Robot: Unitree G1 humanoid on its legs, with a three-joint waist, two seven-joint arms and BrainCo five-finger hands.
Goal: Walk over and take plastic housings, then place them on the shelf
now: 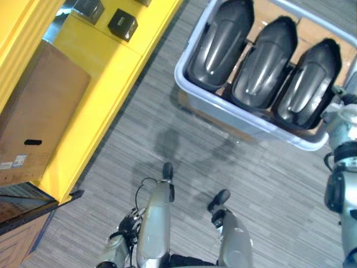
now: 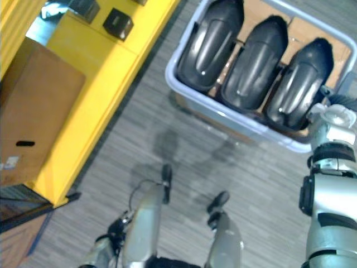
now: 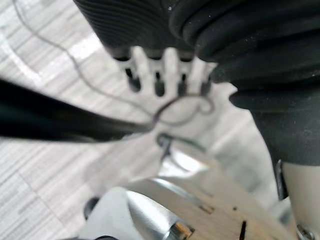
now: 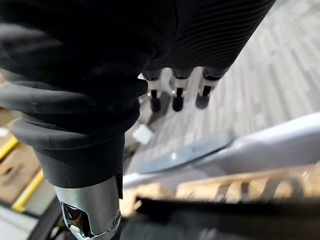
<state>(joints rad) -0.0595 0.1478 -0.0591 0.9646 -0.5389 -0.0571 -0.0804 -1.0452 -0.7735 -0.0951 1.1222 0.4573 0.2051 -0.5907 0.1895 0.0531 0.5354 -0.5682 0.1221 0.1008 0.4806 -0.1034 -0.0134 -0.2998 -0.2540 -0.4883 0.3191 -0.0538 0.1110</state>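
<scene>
Three glossy black plastic housings [image 1: 220, 44] [image 1: 265, 61] [image 1: 307, 84] lie side by side in a pale blue bin [image 1: 234, 114] on the floor, ahead and to my right. My left hand [image 3: 167, 65] hangs over the grey floor with straight fingers and holds nothing. My right hand [image 4: 177, 90] hangs beside the bin's pale rim [image 4: 280, 145], its fingers also straight and empty. My right arm [image 2: 329, 167] comes down next to the bin's near right corner.
A yellow shelf [image 1: 106, 72] runs along the left, carrying a brown cardboard box [image 1: 39, 111] and two small black boxes [image 1: 122, 24] [image 1: 89, 8]. Grey striped carpet [image 1: 167, 139] lies between the shelf and the bin.
</scene>
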